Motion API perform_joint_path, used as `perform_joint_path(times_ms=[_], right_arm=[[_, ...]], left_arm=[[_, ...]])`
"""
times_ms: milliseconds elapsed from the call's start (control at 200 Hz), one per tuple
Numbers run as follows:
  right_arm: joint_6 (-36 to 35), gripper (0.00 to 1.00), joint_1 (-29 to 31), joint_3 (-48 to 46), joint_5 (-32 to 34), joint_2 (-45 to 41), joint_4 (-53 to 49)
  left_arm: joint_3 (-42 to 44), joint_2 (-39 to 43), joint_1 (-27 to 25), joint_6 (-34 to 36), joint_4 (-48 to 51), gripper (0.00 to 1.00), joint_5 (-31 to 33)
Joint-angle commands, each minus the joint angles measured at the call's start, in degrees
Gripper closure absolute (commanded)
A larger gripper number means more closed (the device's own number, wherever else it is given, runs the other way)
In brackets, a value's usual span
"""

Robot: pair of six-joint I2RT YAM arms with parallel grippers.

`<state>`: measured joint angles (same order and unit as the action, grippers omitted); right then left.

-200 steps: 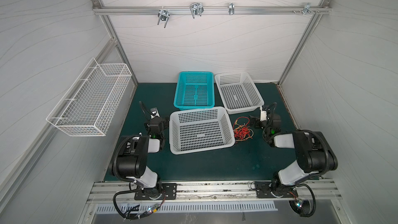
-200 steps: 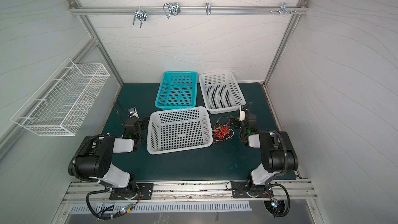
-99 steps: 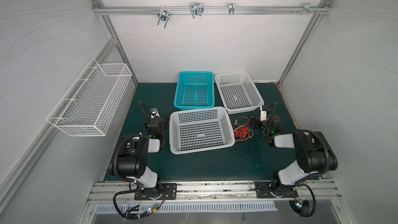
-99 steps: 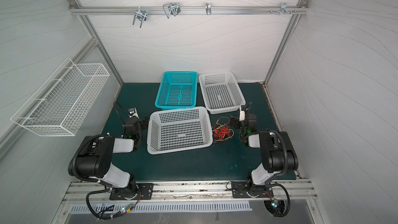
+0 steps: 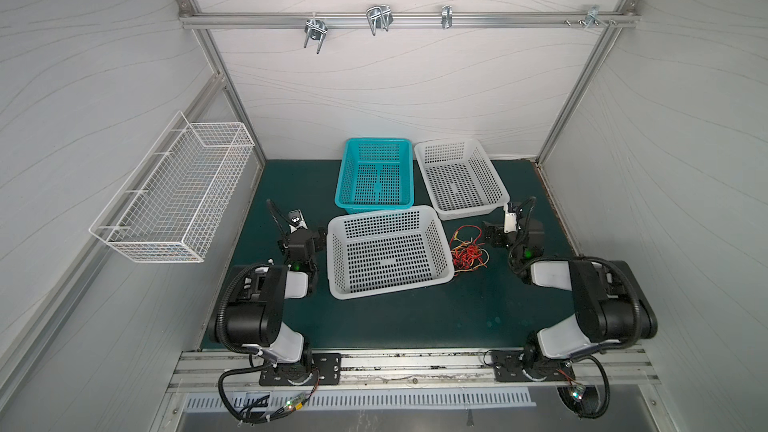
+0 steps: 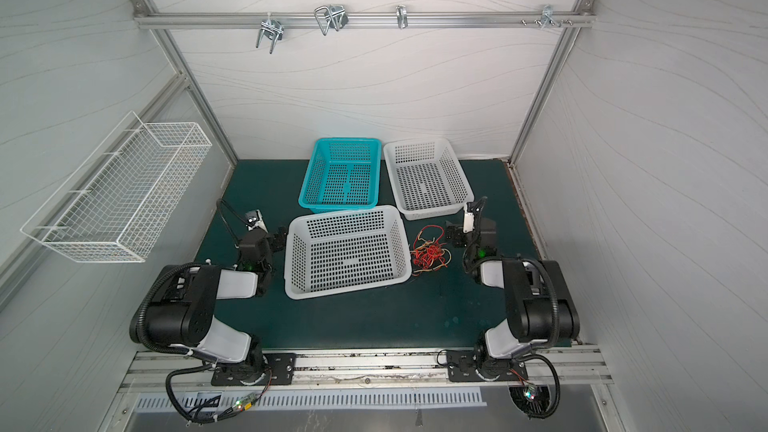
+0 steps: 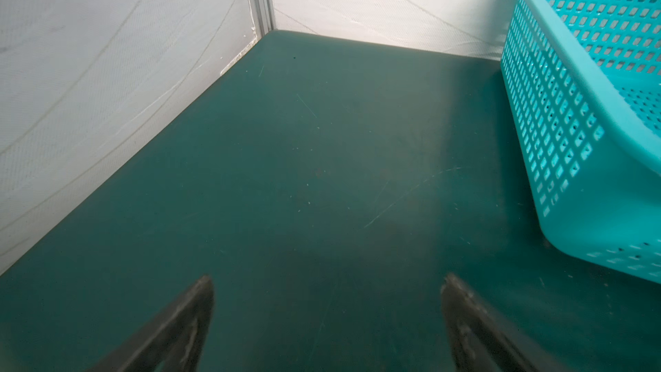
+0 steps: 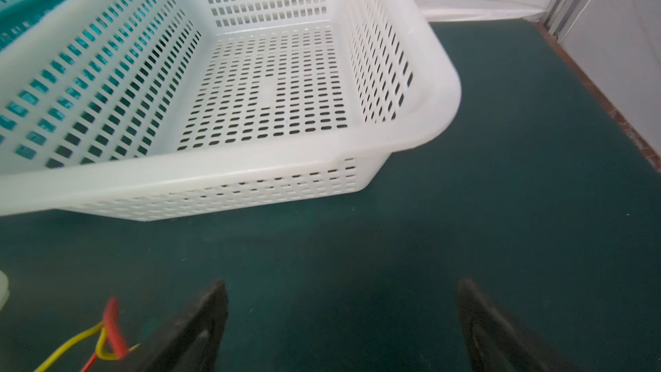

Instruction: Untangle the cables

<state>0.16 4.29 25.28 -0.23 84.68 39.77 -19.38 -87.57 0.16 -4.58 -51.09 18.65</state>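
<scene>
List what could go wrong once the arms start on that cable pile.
1. The cables lie close beside the large white basket; pulling a strand may snag on it or drag it.
2. The open right gripper points at bare mat, with the cables off to one side: closing here would likely grab nothing.
3. The open left gripper sits across that basket from the cables, so reaching over risks hitting its rim.

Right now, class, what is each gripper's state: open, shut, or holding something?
Left gripper: open, holding nothing.
Right gripper: open, holding nothing; the thin red and yellow cables lie beside it.
</scene>
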Motion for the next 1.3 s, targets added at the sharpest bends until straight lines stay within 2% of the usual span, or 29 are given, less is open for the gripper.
perform_joint_path(times_ms=[0, 140, 250, 450, 615, 695, 840, 1076, 1131, 1176, 1296], right_arm=[[0.86, 0.01, 0.58, 2.12, 3.67, -6.49, -8.74], [4.04, 0.01, 1.06, 3.57, 8.28, -12.67, -18.50], [6.88, 0.03, 1.80, 4.07, 9.95, -17.72, -24.66], [12.68, 0.05, 2.72, 7.37, 9.20, -24.12, -37.92], [14.98, 0.08, 4.49, 12.71, 7.76, -25.06, -50.22], [16.89, 0.10, 4.76, 14.92, 5.50, -24.68, -54.61], [20.57, 0.15, 5.69, 16.10, 1.01, -23.54, -56.91], [24.60, 0.18, 8.01, 15.11, -0.38, -20.59, -54.57], [25.39, 0.19, 8.16, 14.56, -0.84, -20.05, -53.38], [25.84, 0.20, 8.20, 14.07, -0.96, -19.67, -52.36], [26.52, 0.21, 8.26, 13.42, -1.51, -17.99, -50.79]], left_arm=[[-0.38, 1.10, -0.16, -0.20, -3.61, 0.01, 0.27], [-1.53, 3.68, -0.14, -0.22, 0.81, 0.01, 0.25], [-5.31, 8.20, -0.15, -0.52, 13.62, 0.01, 2.97], [-10.03, 12.91, -0.21, 0.46, 27.35, 0.01, 4.15], [-11.04, 19.06, -1.71, -3.02, 33.80, 0.01, 5.18], [-11.75, 22.16, -5.29, -4.19, 36.14, 0.01, 5.36], [-13.66, 24.96, -16.51, -2.24, 39.36, 0.01, 10.79], [-19.66, 25.80, -29.59, -5.21, 46.83, 0.00, 8.48], [-21.53, 25.24, -31.97, -7.00, 48.95, 0.00, 6.06], [-22.63, 24.71, -33.53, -8.52, 49.80, 0.00, 1.42], [-22.28, 22.49, -37.88, -13.29, 45.37, 0.00, -5.08]])
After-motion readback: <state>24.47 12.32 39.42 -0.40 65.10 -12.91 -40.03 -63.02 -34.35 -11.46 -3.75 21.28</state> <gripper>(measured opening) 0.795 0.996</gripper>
